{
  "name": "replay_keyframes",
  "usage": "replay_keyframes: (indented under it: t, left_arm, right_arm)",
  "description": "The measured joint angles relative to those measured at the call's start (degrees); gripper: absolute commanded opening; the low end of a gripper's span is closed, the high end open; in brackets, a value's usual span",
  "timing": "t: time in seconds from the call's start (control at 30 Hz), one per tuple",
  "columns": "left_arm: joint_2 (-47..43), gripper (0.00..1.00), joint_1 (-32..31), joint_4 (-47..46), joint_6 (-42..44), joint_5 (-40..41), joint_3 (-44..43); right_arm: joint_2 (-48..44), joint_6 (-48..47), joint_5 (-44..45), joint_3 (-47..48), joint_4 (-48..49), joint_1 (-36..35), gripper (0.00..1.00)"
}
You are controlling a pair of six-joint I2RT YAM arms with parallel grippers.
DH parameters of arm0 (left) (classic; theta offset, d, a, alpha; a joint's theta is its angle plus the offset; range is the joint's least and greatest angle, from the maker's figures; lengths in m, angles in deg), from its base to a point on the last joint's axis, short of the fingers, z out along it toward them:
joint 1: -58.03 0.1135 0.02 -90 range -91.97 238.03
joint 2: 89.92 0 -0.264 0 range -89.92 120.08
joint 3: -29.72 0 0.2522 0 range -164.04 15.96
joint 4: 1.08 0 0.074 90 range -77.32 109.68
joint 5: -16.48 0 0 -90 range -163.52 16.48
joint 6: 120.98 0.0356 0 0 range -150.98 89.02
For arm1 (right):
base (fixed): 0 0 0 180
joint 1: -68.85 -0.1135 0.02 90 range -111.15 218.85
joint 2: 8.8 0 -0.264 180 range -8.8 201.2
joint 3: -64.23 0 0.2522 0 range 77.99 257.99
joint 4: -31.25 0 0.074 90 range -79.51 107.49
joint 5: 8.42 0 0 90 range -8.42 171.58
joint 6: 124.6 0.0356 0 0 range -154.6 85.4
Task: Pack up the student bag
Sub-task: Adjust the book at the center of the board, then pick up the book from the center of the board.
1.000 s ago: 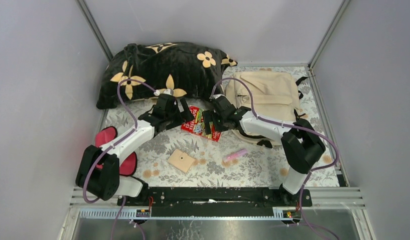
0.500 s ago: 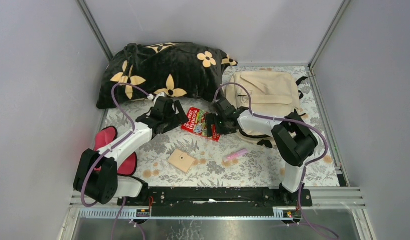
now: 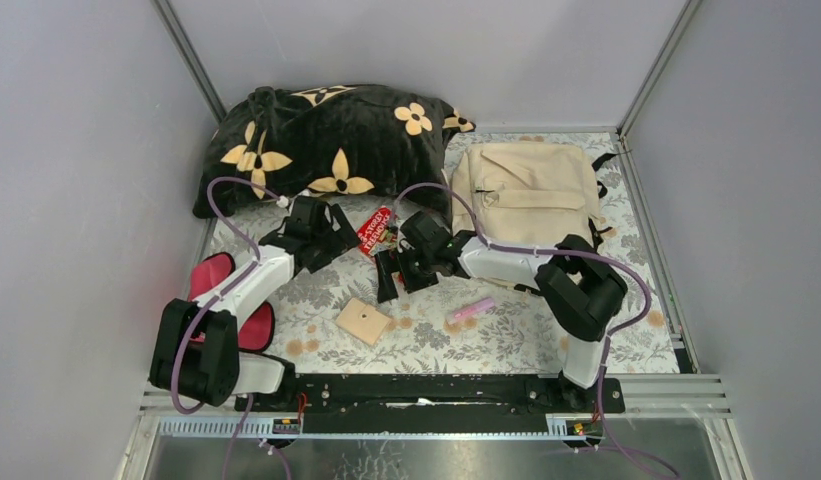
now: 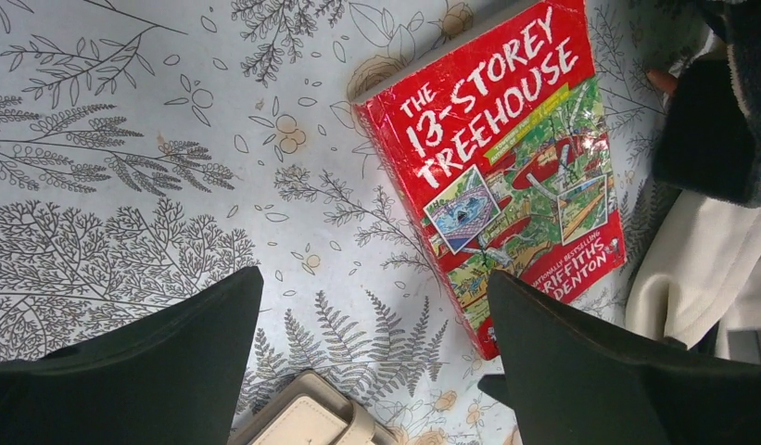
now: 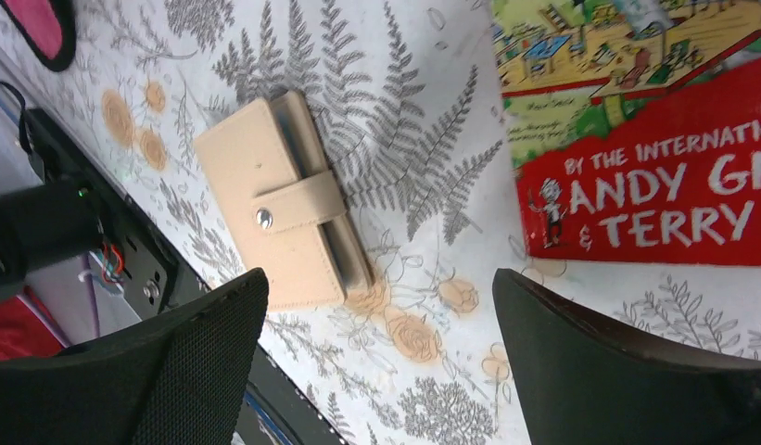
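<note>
Both arms have pulled back toward the near left since a second ago. Right end effector (image 5: 381,278) has come off the red book (image 4: 501,158) and now hangs over the counter (image 3: 506,335) between book and beige wallet (image 5: 284,218). Its fingers are spread wide, holding nothing. Left end effector (image 4: 374,283) is also spread wide and empty, just near-left of the book, which lies flat, cover up. Beige backpack (image 3: 531,190) lies flat at the far right, beside the black flowered pillow (image 3: 326,140), right of the book. Small pink object (image 3: 470,309) lies right of the wallet. Red pouch (image 3: 221,290) sits near left.
</note>
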Motion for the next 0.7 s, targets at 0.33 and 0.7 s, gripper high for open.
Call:
replay_keyframes:
  t: [0.33,0.7]
  left_arm:
    - [4.4,0.99,-0.9,-4.0,-0.4,-6.0,0.1]
    - [11.0,0.99,-4.9,-10.5,-5.9,-6.9,1.3]
  right_arm:
    - [-10.9,-5.1,6.4,0.2,-8.2,5.9,1.00]
    - [6.0,-10.7,13.9,12.7,-8.5,13.0,1.00]
